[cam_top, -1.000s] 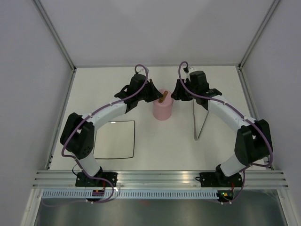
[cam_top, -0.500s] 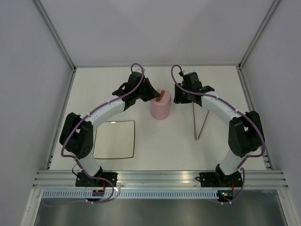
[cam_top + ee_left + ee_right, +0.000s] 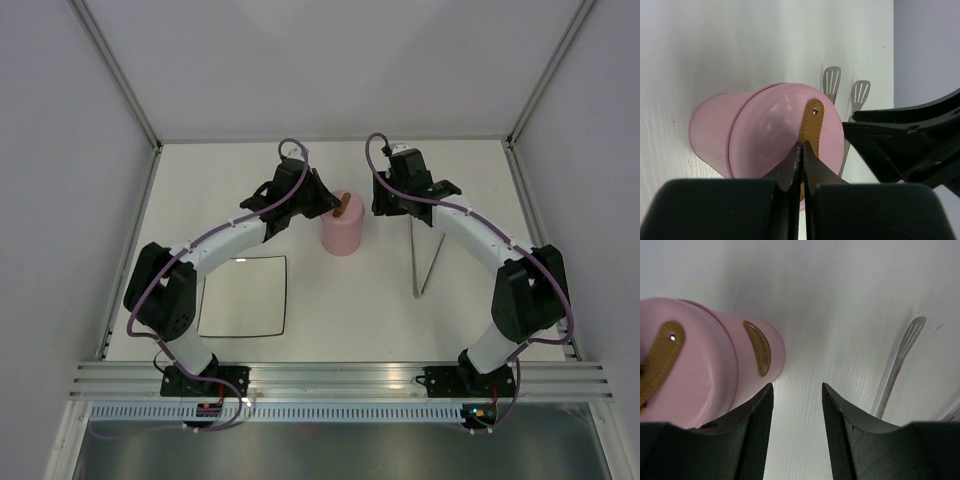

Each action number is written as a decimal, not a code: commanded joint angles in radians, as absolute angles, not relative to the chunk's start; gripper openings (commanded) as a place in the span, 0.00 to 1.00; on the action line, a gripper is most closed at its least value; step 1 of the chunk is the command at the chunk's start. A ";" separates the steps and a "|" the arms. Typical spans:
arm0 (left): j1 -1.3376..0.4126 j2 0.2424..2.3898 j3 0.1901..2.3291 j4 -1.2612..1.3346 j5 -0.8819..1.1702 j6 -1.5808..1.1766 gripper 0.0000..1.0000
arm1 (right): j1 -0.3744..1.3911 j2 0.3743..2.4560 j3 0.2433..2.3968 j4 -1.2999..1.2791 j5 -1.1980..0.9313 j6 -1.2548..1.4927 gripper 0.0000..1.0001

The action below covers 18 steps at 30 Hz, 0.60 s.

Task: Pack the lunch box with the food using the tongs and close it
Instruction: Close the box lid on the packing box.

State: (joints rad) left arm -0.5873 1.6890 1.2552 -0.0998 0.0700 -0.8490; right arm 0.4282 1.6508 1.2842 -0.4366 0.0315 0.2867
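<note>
Lunch box (image 3: 343,235), lid (image 3: 775,130) on, stands directly ahead of the left jaws, clamped together on its brown handle (image 3: 813,122), while the right jaws, apart and empty, have drawn slightly back toward the tongs (image 3: 425,255), suggesting closing is nearly finished.

Lunch box (image 3: 342,237) stands between plate (image 3: 243,296) (nearer, left) and tongs (image 3: 414,260).

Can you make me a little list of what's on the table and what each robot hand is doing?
lunch box: pink, standing upright
lid: on top of the box
left gripper: shut on the lid's brown handle
right gripper: open, holding nothing, beside the box
tongs: lying flat right of the box, untouched
plate: white, square, no food on it
food: none in sight
</note>
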 commanded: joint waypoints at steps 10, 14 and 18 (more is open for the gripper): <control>-0.699 1.612 1.049 -0.245 -0.110 -0.804 0.02 | 0.463 1.482 1.255 -0.364 -0.067 0.350 0.51; -0.715 1.620 1.049 -0.242 -0.109 -0.808 0.02 | 0.485 1.466 1.241 -0.357 -0.097 0.333 0.51; -0.715 1.625 1.029 -0.241 -0.112 -0.845 0.02 | 0.518 1.500 1.165 -0.347 -0.065 0.330 0.50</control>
State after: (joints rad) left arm -0.7017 1.5696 1.1061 -0.0429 -0.0994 -0.8482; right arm 0.4973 1.4925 1.2179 -0.3698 -0.0677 0.3290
